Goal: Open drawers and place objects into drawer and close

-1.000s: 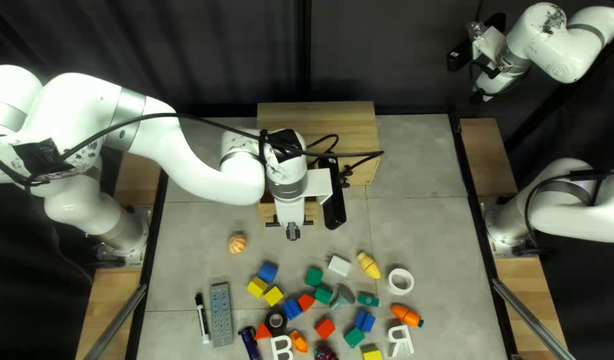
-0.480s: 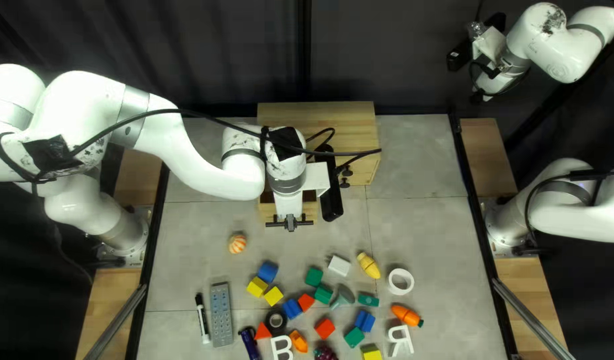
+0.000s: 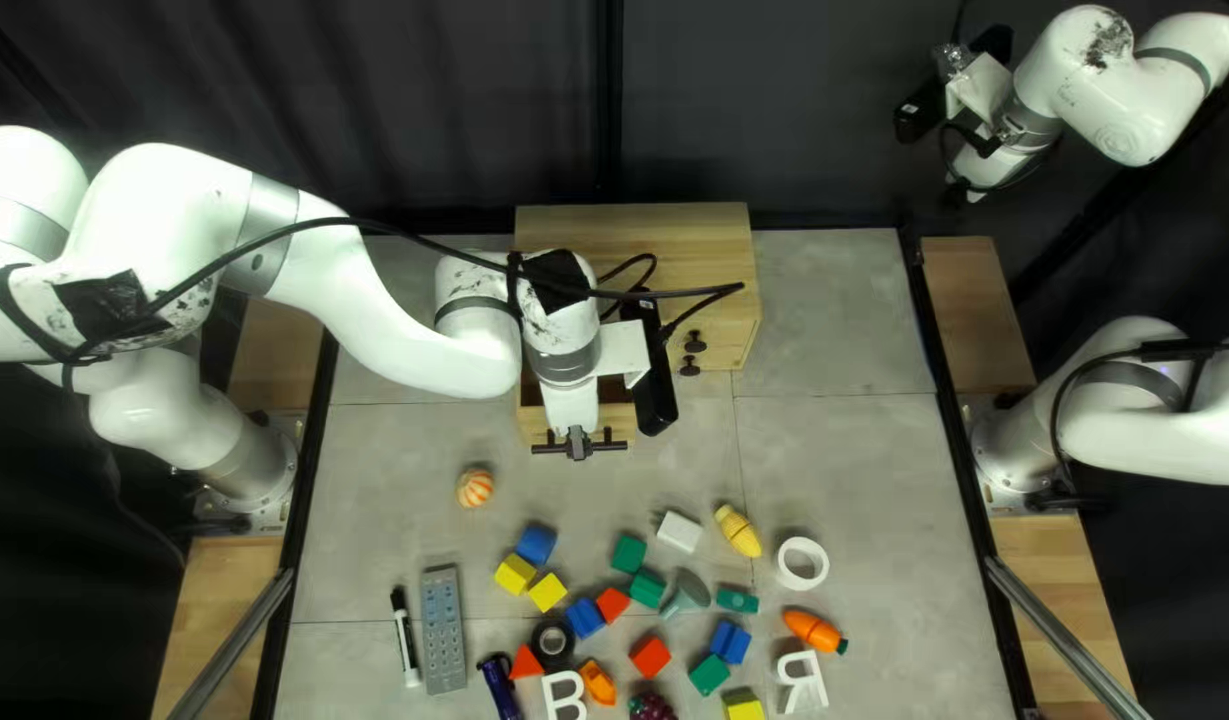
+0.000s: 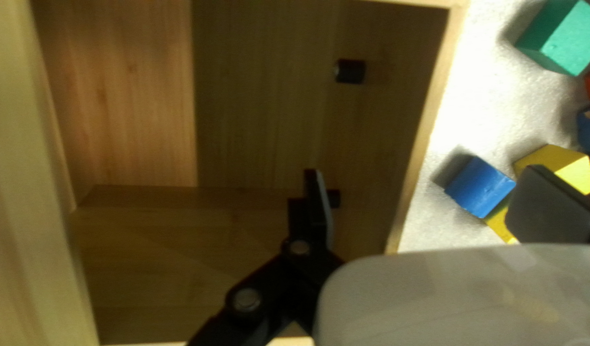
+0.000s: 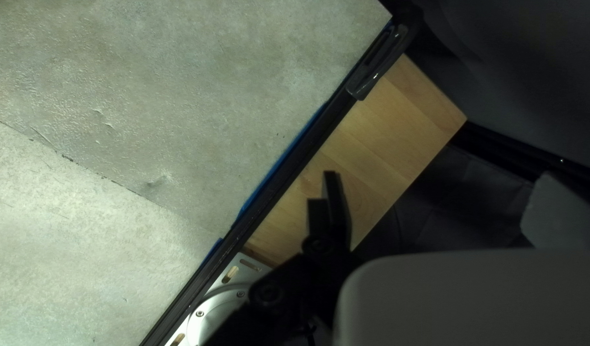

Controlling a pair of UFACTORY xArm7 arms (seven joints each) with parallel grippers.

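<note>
Two big white letters lie flat on the gray table (image 3: 841,467). One is a letter B (image 3: 553,699). The other is a letter R (image 3: 804,686). My right arm (image 3: 1181,100) has a round mark (image 3: 1118,140), too tiny to read.

The left arm (image 3: 408,350) is being held outstretched, the left gripper (image 3: 578,443) being aimed downward, fingers (image 4: 318,208) parted; the right arm (image 3: 1121,87) is being held aloft, the right gripper (image 3: 961,195) being held open.

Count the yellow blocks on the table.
3: two yellow blocks near a blue block, and one yellow block at the top left view's bottom edge; more may lie beyond.
</note>
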